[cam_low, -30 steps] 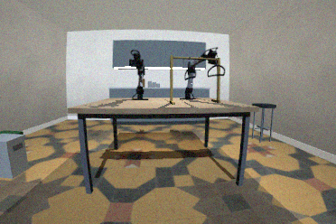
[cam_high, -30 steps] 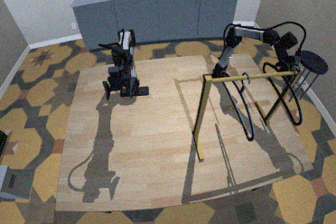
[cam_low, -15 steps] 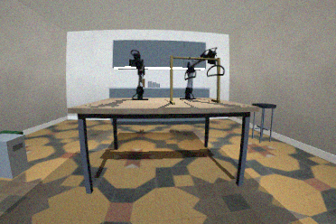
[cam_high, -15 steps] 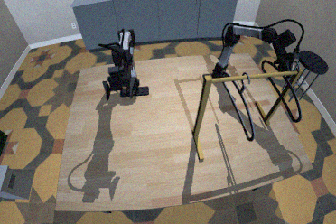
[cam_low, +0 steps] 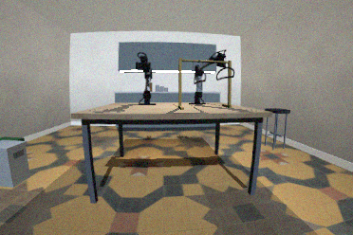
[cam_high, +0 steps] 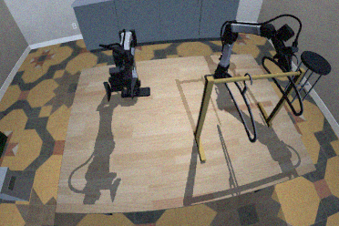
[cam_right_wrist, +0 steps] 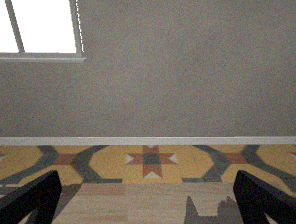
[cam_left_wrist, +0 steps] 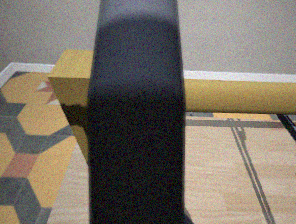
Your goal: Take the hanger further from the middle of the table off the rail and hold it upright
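Note:
My left gripper (cam_high: 288, 66) (cam_left_wrist: 137, 150) is shut on a black hanger (cam_high: 298, 114) beside the far end of the yellow rail (cam_high: 273, 76) (cam_left_wrist: 240, 95). The exterior view shows this hanger (cam_low: 217, 75) below the left gripper, near the right post. Its hook is hidden, so its contact with the rail cannot be told. The other black hanger (cam_high: 253, 139) (cam_left_wrist: 288, 125) hangs from the rail by its hook (cam_high: 248, 78), not gripped. The rack's posts (cam_high: 203, 112) (cam_low: 180, 85) stand upright. My right gripper (cam_high: 120, 93) (cam_right_wrist: 147, 179) is open and empty, away from the rack.
The wooden table (cam_high: 150, 153) (cam_low: 119, 110) lies below both arms. The rack stands between the left arm and the camera in the top view. A black stool (cam_high: 315, 63) (cam_low: 278, 111) stands on the floor past the rack's end. Grey cabinets (cam_high: 159, 16) stand behind the table.

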Motion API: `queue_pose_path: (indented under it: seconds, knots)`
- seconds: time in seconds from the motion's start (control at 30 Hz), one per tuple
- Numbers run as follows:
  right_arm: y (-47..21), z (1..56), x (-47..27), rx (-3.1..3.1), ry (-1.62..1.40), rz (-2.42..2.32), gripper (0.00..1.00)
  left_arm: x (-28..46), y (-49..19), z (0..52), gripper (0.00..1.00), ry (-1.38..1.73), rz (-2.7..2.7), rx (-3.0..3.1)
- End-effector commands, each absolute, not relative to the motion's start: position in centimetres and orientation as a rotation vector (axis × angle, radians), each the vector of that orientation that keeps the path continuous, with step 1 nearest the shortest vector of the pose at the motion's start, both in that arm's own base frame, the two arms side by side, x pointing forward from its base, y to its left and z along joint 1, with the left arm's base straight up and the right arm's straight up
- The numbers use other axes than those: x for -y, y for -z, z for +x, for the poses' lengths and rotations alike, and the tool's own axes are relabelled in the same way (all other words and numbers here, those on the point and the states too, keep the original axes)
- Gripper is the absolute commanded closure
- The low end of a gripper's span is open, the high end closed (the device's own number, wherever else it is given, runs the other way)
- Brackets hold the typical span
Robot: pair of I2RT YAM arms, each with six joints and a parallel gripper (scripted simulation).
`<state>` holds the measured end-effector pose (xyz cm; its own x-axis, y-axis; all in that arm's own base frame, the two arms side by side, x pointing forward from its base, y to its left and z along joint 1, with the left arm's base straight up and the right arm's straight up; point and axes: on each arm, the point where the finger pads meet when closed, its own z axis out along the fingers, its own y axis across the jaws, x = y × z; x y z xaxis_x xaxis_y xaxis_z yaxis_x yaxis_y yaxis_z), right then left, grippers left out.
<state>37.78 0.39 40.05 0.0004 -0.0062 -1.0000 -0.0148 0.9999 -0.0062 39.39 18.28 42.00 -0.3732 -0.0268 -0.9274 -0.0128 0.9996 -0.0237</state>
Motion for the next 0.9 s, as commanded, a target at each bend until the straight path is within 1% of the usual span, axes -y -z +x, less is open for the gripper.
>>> queue_pose_path:
  seconds: [0.0, 0.13, 0.17, 0.43, 0.87]
  knots:
    - [-40.7, 37.6, -0.4, -1.552, -0.004, -0.016, 0.0, -17.6, -43.4, 37.6, 0.99, 0.001, 0.01, -1.922]
    - [-40.7, 37.6, -0.4, -1.552, -0.004, -0.016, 0.0, -17.6, -43.4, 37.1, 0.99, 0.0, 0.01, -1.92]
    - [-40.7, 37.6, -0.4, -1.552, -0.004, -0.016, 0.0, -17.6, -44.3, 36.9, 0.99, -0.021, 0.025, -1.894]
    - [-40.7, 37.6, -0.4, -1.552, -0.004, -0.016, 0.0, -17.8, -43.6, 37.3, 0.99, -0.005, 0.009, -1.915]
    - [-40.7, 37.6, -0.4, -1.552, -0.004, -0.016, 0.0, -16.0, -41.5, 33.6, 0.99, -0.014, 0.019, -1.906]
